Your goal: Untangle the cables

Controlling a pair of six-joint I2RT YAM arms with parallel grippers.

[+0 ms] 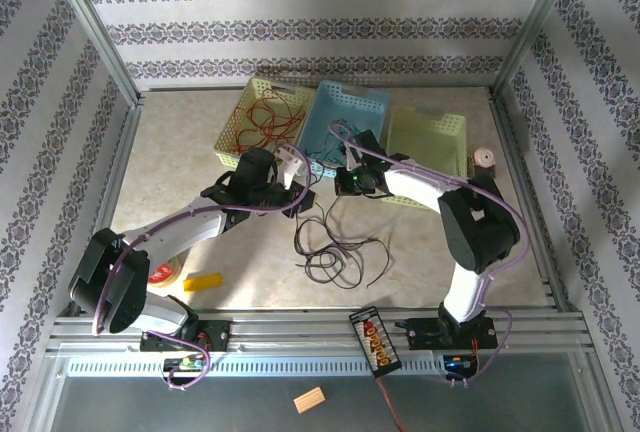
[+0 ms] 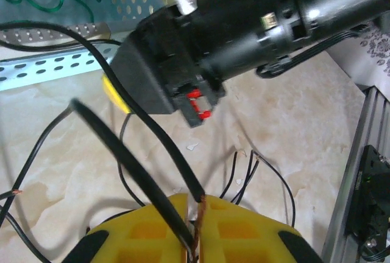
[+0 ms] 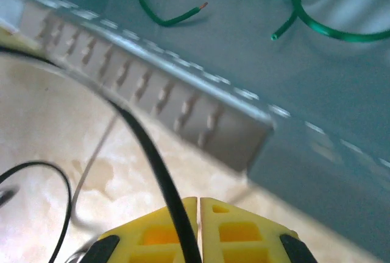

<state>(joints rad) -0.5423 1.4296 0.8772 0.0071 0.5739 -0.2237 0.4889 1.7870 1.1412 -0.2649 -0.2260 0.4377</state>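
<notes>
- The table (image 1: 190, 142) carries three baskets along its far edge; the yellow basket (image 1: 250, 84) stands to the left, the blue basket (image 1: 350, 90) in the middle, the pale green basket (image 1: 430, 137) to the right
- The left arm (image 1: 170, 237) and the right arm (image 1: 470, 222) both reach toward the blue basket's near rim and come close together there
- The red cables (image 1: 270, 117) lie coiled in the yellow basket; the green cables (image 3: 304, 19) lie in the blue basket
- The black cables (image 1: 335, 247) lie in a loose tangle on the table's middle, between the arms; some strands rise toward the grippers
- The left gripper (image 2: 196, 207) has its yellow fingers nearly together, pinching a black cable (image 2: 155, 129) whose bare copper end shows between them
- The right gripper (image 3: 198, 203) has its fingers pressed together on a black strand (image 3: 152, 153), just beside the blue basket's wall
- A yellow block (image 1: 203, 281) lies near the table's near left corner
</notes>
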